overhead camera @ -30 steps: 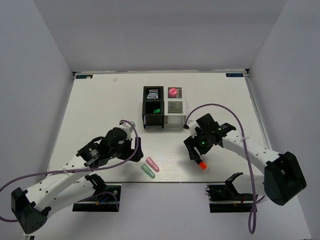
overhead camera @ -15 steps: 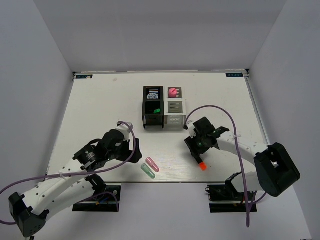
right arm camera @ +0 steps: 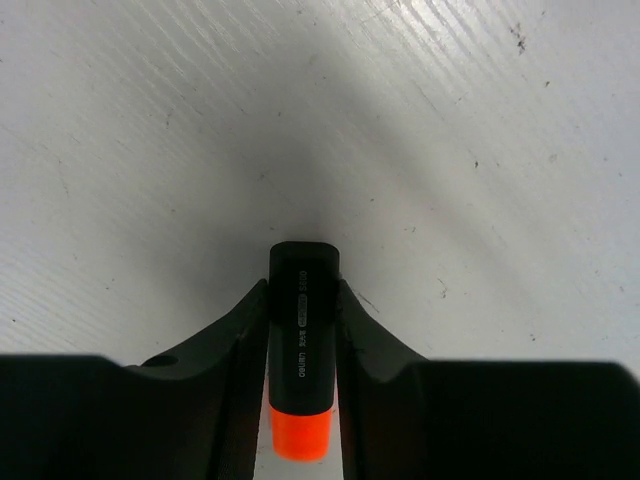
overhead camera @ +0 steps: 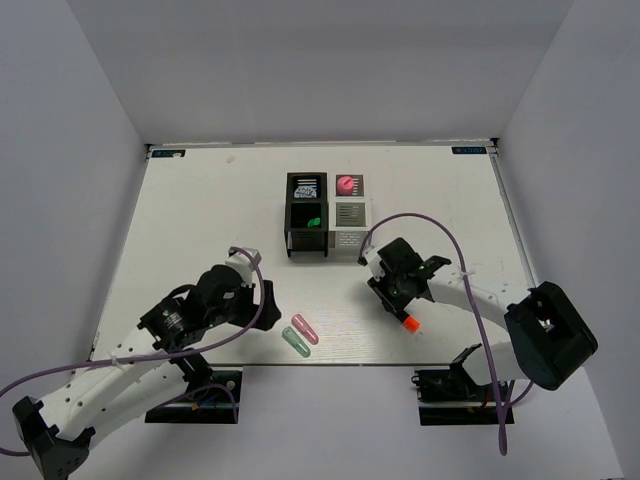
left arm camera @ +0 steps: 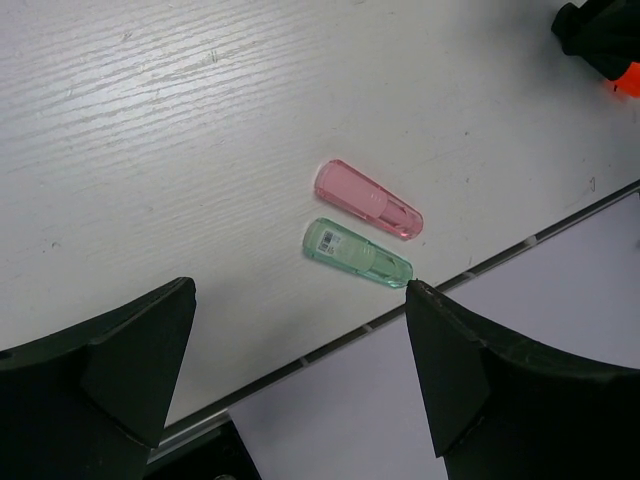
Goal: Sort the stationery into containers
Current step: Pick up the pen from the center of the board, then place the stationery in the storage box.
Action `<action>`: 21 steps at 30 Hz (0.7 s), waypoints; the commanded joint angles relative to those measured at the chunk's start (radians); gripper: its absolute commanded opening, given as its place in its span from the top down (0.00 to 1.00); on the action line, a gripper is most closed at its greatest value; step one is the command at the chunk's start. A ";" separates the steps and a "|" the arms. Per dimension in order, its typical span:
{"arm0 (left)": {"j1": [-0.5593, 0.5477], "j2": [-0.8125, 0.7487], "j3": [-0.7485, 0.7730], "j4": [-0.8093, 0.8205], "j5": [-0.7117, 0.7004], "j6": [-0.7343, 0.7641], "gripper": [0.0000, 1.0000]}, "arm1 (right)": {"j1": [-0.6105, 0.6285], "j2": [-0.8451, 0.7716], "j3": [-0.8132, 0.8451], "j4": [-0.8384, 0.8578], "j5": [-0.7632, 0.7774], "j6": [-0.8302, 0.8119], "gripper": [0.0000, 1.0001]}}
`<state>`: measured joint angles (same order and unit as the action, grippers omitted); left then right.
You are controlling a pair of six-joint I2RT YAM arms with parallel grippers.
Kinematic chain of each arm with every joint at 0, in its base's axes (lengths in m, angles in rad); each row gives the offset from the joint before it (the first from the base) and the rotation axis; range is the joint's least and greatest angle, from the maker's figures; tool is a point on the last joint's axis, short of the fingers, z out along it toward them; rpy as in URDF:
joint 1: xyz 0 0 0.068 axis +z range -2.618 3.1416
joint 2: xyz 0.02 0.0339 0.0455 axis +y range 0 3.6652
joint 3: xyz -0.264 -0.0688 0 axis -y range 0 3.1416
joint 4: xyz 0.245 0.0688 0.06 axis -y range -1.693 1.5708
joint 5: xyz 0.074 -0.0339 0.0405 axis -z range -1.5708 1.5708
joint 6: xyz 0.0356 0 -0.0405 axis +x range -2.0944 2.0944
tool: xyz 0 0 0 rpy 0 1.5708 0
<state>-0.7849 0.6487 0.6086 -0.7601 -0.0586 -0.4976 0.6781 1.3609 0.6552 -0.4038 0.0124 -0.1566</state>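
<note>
My right gripper [overhead camera: 393, 297] is shut on a black marker with an orange cap [overhead camera: 408, 322], held low over the table in front of the boxes. In the right wrist view the marker [right arm camera: 303, 330] sits between the fingers, cap toward the wrist. A pink capsule [overhead camera: 305, 329] and a green capsule [overhead camera: 295, 341] lie side by side near the front edge. My left gripper [overhead camera: 262, 297] is open and empty to their left; its view shows the pink capsule [left arm camera: 368, 198] and the green capsule [left arm camera: 357, 253] ahead of the fingers [left arm camera: 140, 350]. The black box [overhead camera: 290, 215] and white box [overhead camera: 350, 240] stand together at centre.
The black box holds a green-capped piece [overhead camera: 313, 221] and a pale roll [overhead camera: 306, 188]. The white box holds a pink item [overhead camera: 346, 185]. The table's front edge [left arm camera: 500, 262] runs just beyond the green capsule.
My left arm has drawn back only very slightly toward the near left. My right gripper has shifted slightly left and turned, with the orange-capped marker now gripped in it.
</note>
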 commanded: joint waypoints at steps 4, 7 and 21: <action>0.000 -0.044 -0.007 -0.038 -0.010 0.013 0.03 | -0.002 0.047 0.013 -0.102 -0.119 -0.058 1.00; 0.003 -0.055 -0.007 -0.045 -0.012 0.016 0.03 | -0.002 0.026 0.099 -0.197 -0.265 -0.165 1.00; 0.001 -0.077 0.031 -0.079 -0.056 -0.008 0.03 | 0.005 0.214 0.811 0.058 -0.655 -0.222 1.00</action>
<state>-0.7849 0.5793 0.6083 -0.8318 -0.0952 -0.4831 0.6804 1.4746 1.4780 -0.4725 -0.4572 -0.3779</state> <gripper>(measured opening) 0.968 0.316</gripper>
